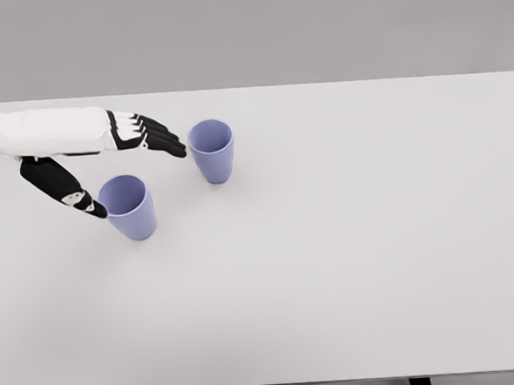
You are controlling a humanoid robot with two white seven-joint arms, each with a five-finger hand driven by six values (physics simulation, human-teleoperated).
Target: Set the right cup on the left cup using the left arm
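Observation:
Two light purple cups stand upright on the white table. The right cup is farther back; the left cup is nearer and to its left. My left hand reaches in from the left edge, its fingers spread and stretched toward the right cup's rim, stopping just short of it. Its thumb points down beside the left cup's rim. The hand holds nothing.
The table's front edge runs along the bottom of the view, with dark legs below it. A grey wall lies behind the table's far edge.

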